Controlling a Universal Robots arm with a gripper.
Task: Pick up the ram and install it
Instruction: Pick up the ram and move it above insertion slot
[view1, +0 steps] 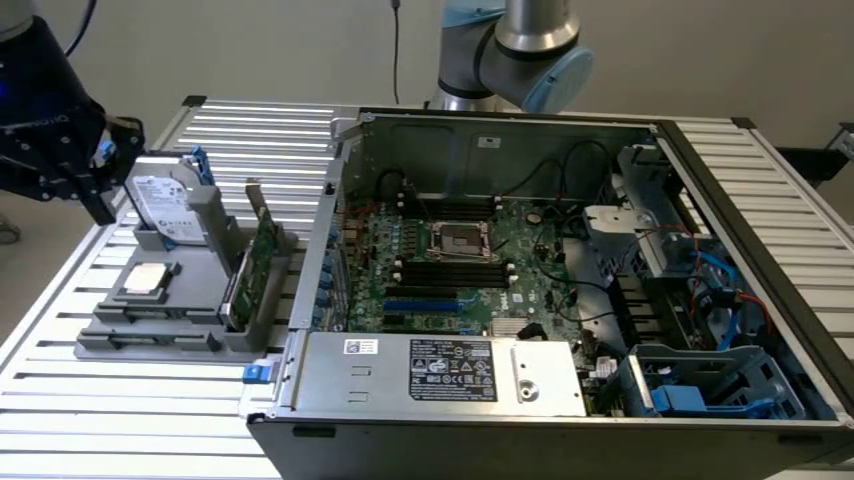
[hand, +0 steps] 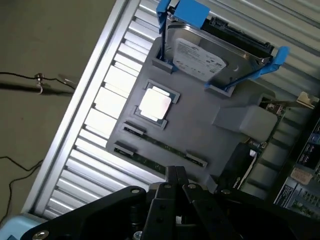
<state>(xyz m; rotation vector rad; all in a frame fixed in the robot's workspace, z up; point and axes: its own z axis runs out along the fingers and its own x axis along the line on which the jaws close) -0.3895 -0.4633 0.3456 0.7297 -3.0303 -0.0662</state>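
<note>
1. Gripper: my black fingers are pressed together, holding nothing, at the upper left of the exterior view.
2. Long, thin dark-green ram stick lies in a slot of the grey plastic holder, lower left on the ribbed metal worktop.

Silver hard drive with bright blue handles, dark green ram, plain grey tray, all on a ribbed silver table.
</note>
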